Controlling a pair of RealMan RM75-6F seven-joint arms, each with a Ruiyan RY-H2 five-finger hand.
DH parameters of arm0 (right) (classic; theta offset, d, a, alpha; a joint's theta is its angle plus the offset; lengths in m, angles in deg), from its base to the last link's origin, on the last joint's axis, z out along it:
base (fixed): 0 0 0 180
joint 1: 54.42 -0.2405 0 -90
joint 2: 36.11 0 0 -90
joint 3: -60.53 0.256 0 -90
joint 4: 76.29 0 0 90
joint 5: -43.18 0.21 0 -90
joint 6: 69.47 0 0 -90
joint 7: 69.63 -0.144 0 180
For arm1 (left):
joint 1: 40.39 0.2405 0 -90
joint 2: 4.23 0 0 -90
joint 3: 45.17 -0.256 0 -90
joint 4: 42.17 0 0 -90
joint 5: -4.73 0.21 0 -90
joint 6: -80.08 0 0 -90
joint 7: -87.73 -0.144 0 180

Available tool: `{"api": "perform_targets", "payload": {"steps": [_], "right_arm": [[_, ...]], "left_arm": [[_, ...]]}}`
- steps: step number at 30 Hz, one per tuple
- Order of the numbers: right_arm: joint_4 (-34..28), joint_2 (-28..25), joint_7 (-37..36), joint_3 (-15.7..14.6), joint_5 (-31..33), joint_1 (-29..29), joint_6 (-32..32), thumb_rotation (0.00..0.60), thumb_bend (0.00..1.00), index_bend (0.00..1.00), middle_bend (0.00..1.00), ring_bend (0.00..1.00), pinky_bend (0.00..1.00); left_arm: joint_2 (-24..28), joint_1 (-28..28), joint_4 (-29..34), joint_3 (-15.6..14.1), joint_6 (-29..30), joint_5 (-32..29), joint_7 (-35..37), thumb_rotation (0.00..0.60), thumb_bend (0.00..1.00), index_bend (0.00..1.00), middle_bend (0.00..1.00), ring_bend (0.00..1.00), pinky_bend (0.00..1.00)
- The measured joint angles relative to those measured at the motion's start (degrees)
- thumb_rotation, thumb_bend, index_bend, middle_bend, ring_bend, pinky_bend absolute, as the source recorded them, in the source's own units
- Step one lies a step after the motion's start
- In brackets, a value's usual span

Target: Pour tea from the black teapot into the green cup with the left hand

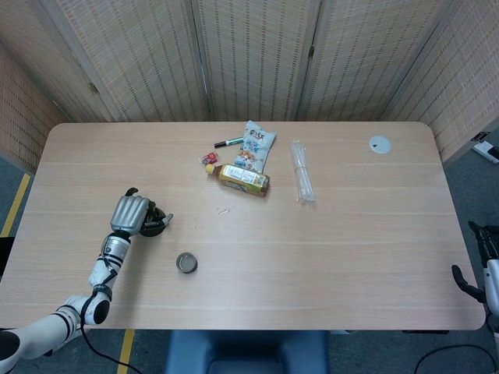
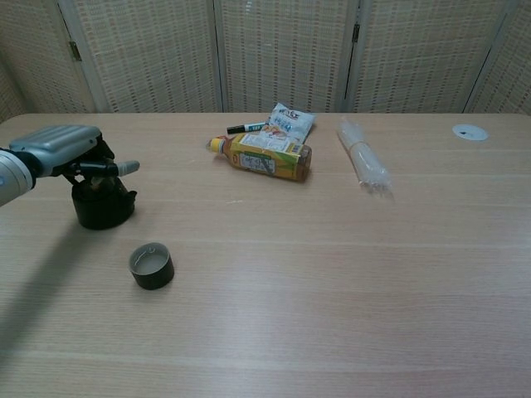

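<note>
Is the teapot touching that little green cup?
Apart. The chest view shows bare tabletop between the teapot and the cup; the head view shows the same gap.

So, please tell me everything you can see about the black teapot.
The black teapot is small, round and dark, matte-looking, standing upright on the table near its left side, behind the green cup and apart from it. The left hand sits directly over its top, hiding the lid and handle; whether it grips is unclear.
</note>
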Motion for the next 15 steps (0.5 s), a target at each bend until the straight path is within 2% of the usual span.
{"api": "perform_targets", "payload": {"steps": [2, 5, 11, 15], "right_arm": [[-0.03, -0.08, -0.03, 0.01, -0.02, 0.06, 0.12, 0.600, 0.38, 0.08, 0.19, 0.25, 0.00], [-0.12, -0.24, -0.01, 0.08, -0.08, 0.12, 0.36, 0.600, 0.38, 0.08, 0.19, 0.25, 0.00], [-0.44, -0.53, 0.11, 0.13, -0.43, -0.13, 0.22, 0.600, 0.38, 0.08, 0.19, 0.25, 0.00], [-0.61, -0.64, 0.17, 0.19, -0.72, -0.19, 0.48, 0.600, 0.38, 0.08, 0.19, 0.25, 0.00]], "left_arm": [[0.47, 0.05, 1.16, 0.39, 0.12, -0.30, 0.13, 0.127, 0.25, 0.44, 0.46, 0.33, 0.16], [1.27, 0.21, 2.91, 1.12, 0.76, -0.62, 0.77, 0.127, 0.25, 0.38, 0.40, 0.28, 0.12], [2.92, 0.82, 5.74, 2.22, 2.14, -1.22, 2.54, 0.130, 0.25, 0.37, 0.38, 0.27, 0.12], [3.22, 1.09, 6.15, 2.15, 2.04, -2.11, 1.15, 0.129, 0.25, 0.38, 0.37, 0.27, 0.12]]}}
